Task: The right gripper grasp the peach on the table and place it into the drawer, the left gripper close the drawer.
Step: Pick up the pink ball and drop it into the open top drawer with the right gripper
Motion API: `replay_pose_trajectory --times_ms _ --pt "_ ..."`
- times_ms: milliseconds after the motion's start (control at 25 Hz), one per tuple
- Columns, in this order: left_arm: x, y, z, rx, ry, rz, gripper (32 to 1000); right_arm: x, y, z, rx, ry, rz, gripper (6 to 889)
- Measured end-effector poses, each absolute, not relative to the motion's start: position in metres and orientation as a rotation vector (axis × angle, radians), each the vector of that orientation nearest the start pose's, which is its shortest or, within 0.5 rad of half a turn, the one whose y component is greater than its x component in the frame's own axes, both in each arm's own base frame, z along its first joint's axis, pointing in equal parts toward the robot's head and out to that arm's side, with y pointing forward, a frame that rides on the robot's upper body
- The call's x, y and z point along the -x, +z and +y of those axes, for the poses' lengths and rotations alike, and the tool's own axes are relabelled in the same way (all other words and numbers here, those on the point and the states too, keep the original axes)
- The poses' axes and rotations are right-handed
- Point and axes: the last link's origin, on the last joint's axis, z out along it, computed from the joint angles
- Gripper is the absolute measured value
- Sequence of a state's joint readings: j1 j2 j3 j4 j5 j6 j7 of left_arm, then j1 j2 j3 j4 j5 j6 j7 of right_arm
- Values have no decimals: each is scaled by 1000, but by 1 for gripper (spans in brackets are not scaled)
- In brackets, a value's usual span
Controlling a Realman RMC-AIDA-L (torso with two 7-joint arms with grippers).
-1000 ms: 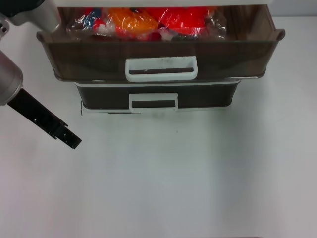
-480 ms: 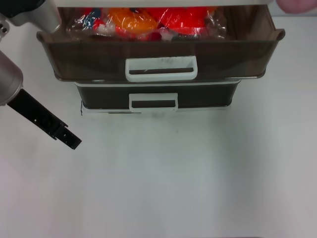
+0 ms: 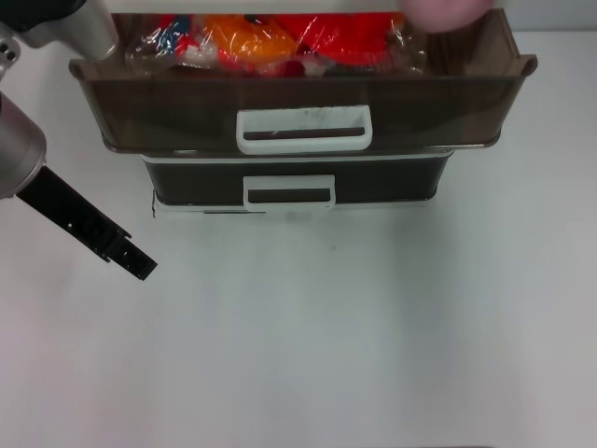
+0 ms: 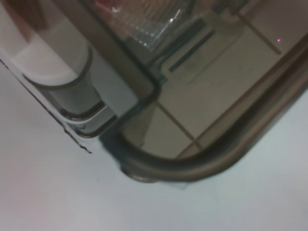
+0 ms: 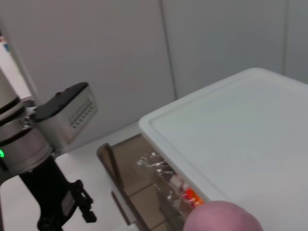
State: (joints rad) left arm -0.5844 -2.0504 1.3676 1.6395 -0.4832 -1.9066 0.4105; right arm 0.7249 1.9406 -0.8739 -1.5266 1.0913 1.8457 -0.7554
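Hovering at left of the head view over the bare table (image 3: 354, 336), the left gripper (image 3: 140, 266) points down-right, nothing in it, well apart from the drawer's handle; whether its fingers are parted I cannot tell. Behind it, upper centre, the drawer (image 3: 187, 112) stands pulled open above a narrower lower drawer (image 3: 392, 182), with red and orange packets (image 3: 280, 42) filling its back left and middle. Farthest, at the top edge right of centre, the peach (image 3: 448, 9) shows as a pink blur above the drawer's back right part, apparently carried there. The right gripper is not visible, so its opening cannot be told; the right wrist view shows the peach at its bottom edge. Peach likely light, soft, easily dented, round so prone to roll; grip across its middle, gently.
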Motion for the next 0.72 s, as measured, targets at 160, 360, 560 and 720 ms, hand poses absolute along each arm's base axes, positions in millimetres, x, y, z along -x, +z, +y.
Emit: replay_pose_trajectory --times_ms 160,360,560,720 --pt "160 47 321 2498 666 -1025 815 -89 119 369 2839 264 590 70" --pt "159 46 321 2499 666 -1024 816 -86 111 372 2846 240 575 73" --pt "160 45 321 2500 667 -1028 816 -83 103 371 2868 225 548 76" --pt "160 45 320 2500 666 -1030 816 -80 98 370 2868 245 538 79"
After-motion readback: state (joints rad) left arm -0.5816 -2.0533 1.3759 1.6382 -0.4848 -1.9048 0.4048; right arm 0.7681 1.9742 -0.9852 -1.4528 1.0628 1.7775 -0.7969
